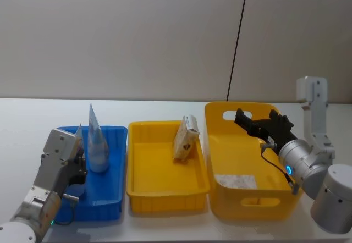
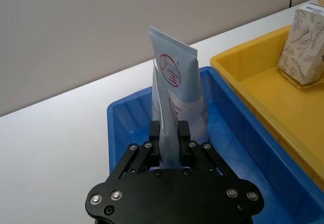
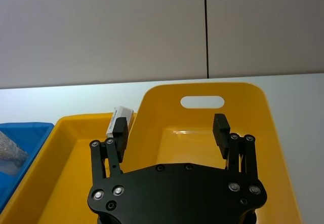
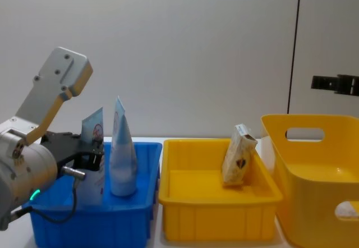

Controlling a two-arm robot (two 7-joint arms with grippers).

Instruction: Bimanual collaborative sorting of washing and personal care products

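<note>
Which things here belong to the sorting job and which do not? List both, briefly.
Job:
- tube held in the left gripper, at the blue bin
- second tube standing in the blue bin
- carton leaning in the yellow tray
- right gripper, open above the tall yellow bin

Just there:
- blue bin, yellow tray, tall yellow bin, as containers
- table

Bright, even light with soft, faint shadows

Tube (image 4: 122, 158), second tube (image 4: 92, 129) upright; carton (image 4: 238, 155) leaning.
</note>
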